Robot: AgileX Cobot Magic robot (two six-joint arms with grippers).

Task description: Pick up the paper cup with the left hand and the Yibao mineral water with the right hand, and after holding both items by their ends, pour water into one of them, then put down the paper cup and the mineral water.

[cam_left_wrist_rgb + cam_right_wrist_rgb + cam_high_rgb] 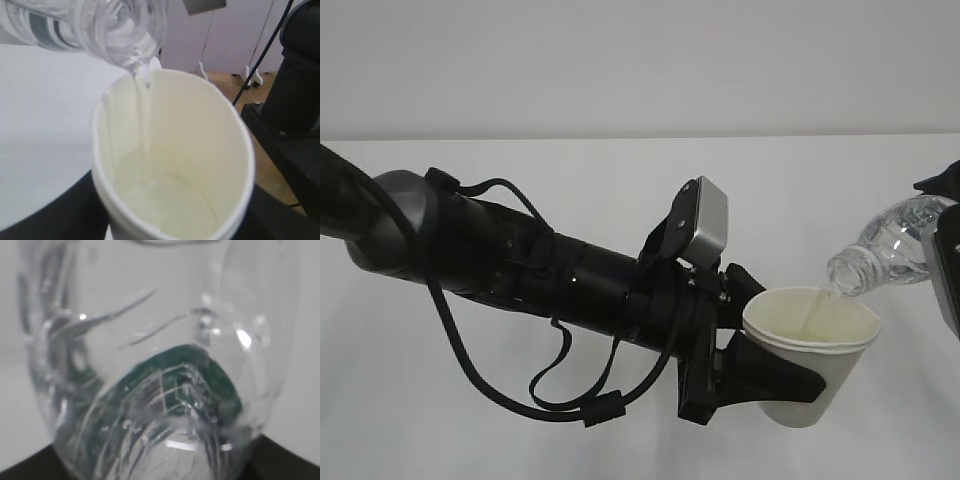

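White paper, cream inside: the cup [812, 352] hangs above the pale table [520, 200], clamped low on its wall between the black fingers [775, 383] of the left hand [760, 345], which reaches in from the left on a thick black arm [520, 262] looped with cable. A grey block [702, 220] sits on top of the wrist. The cup stands nearly upright, its rim slightly squeezed out of round. To the right, the bottle [885, 250] is tipped steeply, its bare neck pointing down and left, the mouth just over the far right edge of the cup's rim. A thin stream of water [144, 115] falls from the mouth down the inner wall, and a shallow pool already covers the cup's bottom, as the left wrist view shows. The right hand [945, 262] is only partly visible at the frame's edge; it holds the bottle by its base end, and the right wrist view is filled with clear ribbed plastic and a glimpse of the green label [185, 385]. Both grips are closed around their things, neither jaw gaping free.
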